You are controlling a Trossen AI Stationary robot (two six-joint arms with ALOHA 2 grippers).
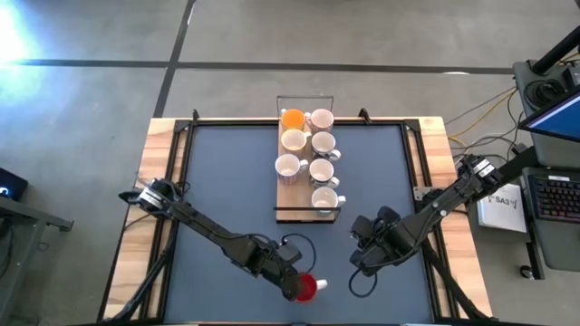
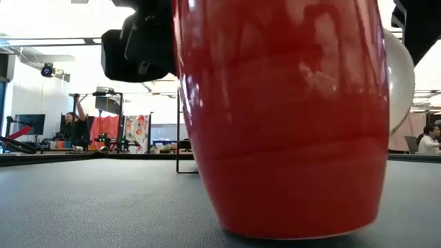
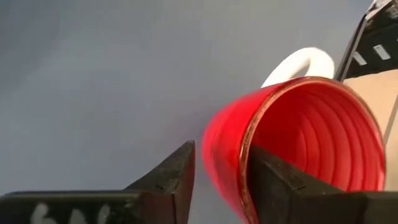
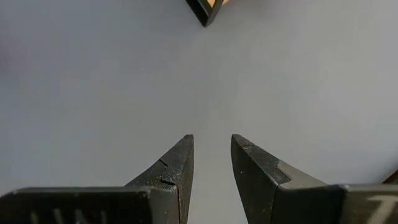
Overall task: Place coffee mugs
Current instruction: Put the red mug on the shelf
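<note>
A red mug (image 1: 310, 287) with a white handle (image 3: 298, 62) stands on its base on the dark mat near the table's front edge; in the low view the red mug (image 2: 289, 117) fills the picture. My left gripper (image 3: 221, 148) is open at its rim: one finger reaches inside the mug and the other stands outside the wall, with a gap showing. Several white mugs (image 1: 323, 170) and an orange one (image 1: 292, 118) stand on a wooden board (image 1: 285, 194) at the centre far side. My right gripper (image 4: 211, 138) hangs open over bare mat to the right of the red mug. My left gripper straddles the red mug's wall at the rim (image 3: 244, 163), slanting down from the table's left. The outer finger (image 3: 177, 174) stands clear of the wall. Whether the inner finger (image 3: 280, 183) touches the inside of the wall, I cannot tell.
The board with its black wire frame (image 1: 306, 217) takes up the middle far part of the mat. Wooden strips (image 1: 154, 181) run along both table sides. Bare mat (image 1: 227, 172) lies left and right of the board. My right gripper (image 1: 364, 261) hangs some way from the red mug.
</note>
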